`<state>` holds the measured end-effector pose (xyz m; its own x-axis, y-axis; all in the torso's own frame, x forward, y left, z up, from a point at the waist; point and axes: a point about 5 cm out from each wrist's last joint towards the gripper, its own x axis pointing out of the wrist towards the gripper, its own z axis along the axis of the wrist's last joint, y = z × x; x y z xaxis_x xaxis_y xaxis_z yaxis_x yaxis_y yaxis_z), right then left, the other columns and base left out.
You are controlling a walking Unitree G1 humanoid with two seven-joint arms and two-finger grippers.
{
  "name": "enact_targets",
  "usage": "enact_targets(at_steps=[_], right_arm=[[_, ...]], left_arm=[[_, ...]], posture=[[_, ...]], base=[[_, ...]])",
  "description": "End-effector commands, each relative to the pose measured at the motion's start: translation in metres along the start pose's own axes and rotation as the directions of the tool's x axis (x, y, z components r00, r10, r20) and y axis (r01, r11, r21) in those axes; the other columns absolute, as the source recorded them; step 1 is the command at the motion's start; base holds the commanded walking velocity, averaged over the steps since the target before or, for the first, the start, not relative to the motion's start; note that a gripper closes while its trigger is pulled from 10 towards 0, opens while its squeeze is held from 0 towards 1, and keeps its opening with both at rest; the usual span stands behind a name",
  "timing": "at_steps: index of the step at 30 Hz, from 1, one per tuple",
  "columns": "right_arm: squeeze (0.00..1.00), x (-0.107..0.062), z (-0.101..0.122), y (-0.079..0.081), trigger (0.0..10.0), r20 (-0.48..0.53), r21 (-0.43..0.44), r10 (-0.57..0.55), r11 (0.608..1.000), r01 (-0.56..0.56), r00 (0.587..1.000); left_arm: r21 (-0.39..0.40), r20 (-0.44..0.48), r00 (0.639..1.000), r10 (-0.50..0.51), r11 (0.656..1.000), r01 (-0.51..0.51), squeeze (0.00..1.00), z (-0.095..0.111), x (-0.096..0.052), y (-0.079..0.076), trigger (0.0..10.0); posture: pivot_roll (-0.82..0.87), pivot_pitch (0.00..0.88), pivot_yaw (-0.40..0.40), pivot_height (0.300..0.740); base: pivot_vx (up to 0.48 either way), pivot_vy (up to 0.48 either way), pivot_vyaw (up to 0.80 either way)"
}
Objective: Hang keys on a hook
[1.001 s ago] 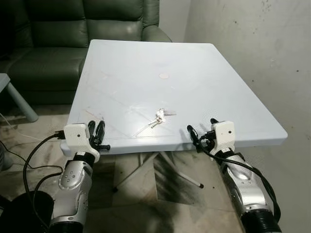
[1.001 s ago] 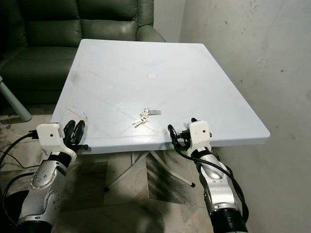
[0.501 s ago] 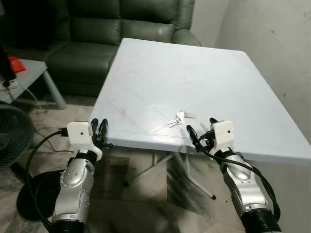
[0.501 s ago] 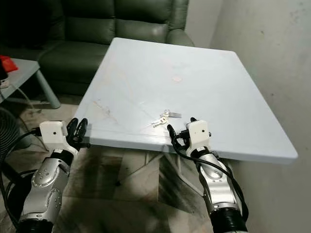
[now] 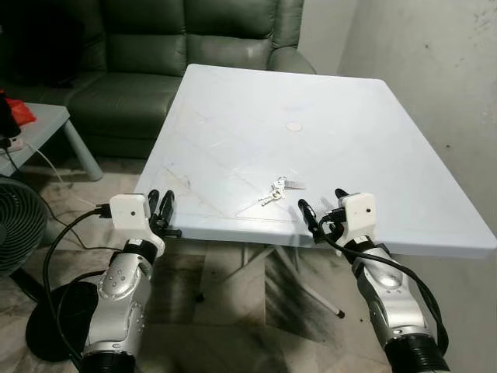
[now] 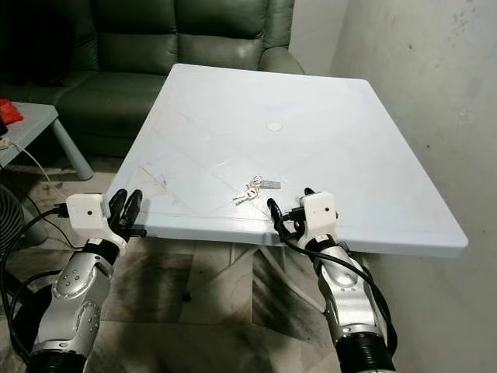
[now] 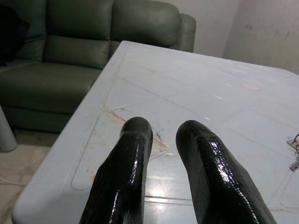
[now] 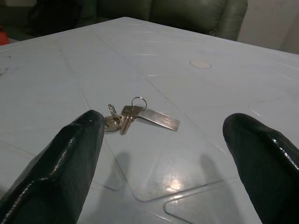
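One bunch of keys point(image 5: 275, 190) lies flat on the pale blue table point(image 5: 326, 101), near its front edge and somewhat left of the middle, with a small metal tag point(image 8: 159, 119) on the ring beside them. The right gripper point(image 5: 322, 214) hovers at the table's front edge just short of the keys, its two black fingers point(image 8: 70, 158) spread wide and holding nothing. The left gripper point(image 5: 158, 208) sits by the table's front left corner, well apart from the keys, fingers point(image 7: 126, 172) only narrowly parted and empty. A dark green sofa point(image 5: 147, 47) stands behind the table, and a fan point(image 5: 15, 233) sits on the floor to the left.
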<state>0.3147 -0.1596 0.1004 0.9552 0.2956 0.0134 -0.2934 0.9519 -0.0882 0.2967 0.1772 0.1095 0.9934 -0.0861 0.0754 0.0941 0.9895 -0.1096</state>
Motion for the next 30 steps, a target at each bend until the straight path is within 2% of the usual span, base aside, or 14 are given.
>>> enact_targets(at_steps=[1,12,30], right_arm=[[0.0,-0.0005,0.0014,-0.0011,10.0,0.006,0.005,0.003,1.0,-0.003,1.0],[0.0,-0.0015,-0.0007,0.0029,10.0,-0.005,0.007,0.036,0.999,-0.036,0.999],[0.0,-0.0029,-0.0023,0.0051,10.0,-0.01,0.015,0.055,0.998,-0.055,0.998]], left_arm=[[0.009,-0.008,1.0,-0.006,1.0,0.006,0.0,-0.0005,0.0,0.001,10.0],[0.015,-0.013,1.0,-0.011,1.0,0.011,0.0,-0.0005,0.0005,0.0013,10.0],[0.024,-0.009,1.0,-0.025,0.999,0.025,0.0,0.0012,0.0032,-0.0008,10.0]], posture=[[0.05,0.0,-0.06,0.74],[0.05,0.0,-0.06,0.74],[0.04,0.0,-0.055,0.74]], base=[[0.0,0.0,0.0],[0.0,0.0,0.0],[0.314,0.0,0.0]])
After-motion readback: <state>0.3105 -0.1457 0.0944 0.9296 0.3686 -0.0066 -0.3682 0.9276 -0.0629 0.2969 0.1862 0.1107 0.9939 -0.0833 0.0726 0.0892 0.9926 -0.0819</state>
